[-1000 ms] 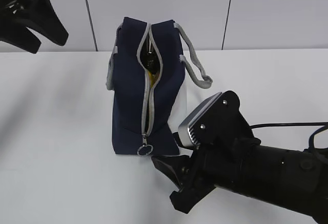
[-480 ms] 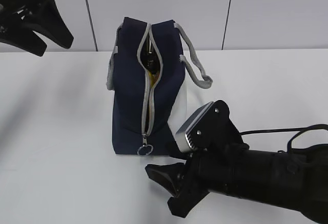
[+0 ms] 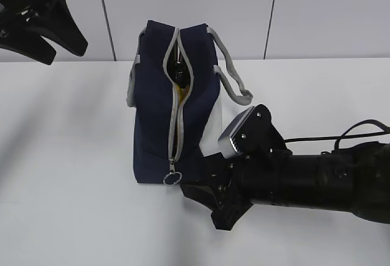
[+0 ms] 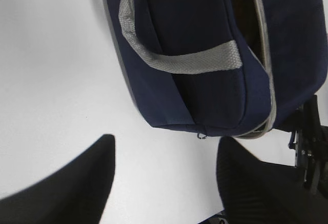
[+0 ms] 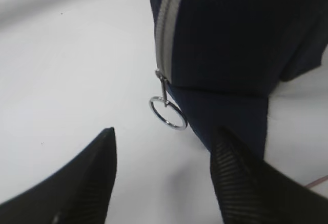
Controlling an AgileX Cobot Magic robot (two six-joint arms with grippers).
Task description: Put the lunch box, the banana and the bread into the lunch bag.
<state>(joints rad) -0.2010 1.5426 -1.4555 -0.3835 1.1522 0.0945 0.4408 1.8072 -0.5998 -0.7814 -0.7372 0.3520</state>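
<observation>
Right fingers (image 5: 163, 175) closer to ring pull (image 5: 167, 113), spread apart.

The lunch bag (image 3: 155, 101) is navy blue, with a grey zipper (image 3: 176, 111) running down its middle, grey woven strap handles (image 3: 234, 86) and a white side panel (image 3: 213, 133). A sliver of yellow shows through the zipper's open stretch. The ring pull (image 5: 167, 113) is shiny silver metal. The worktop (image 3: 67, 156) is plain white. Both grippers are matt black, the right gripper (image 5: 161, 178) with smooth jaws, the left gripper (image 4: 164, 180) likewise.
</observation>
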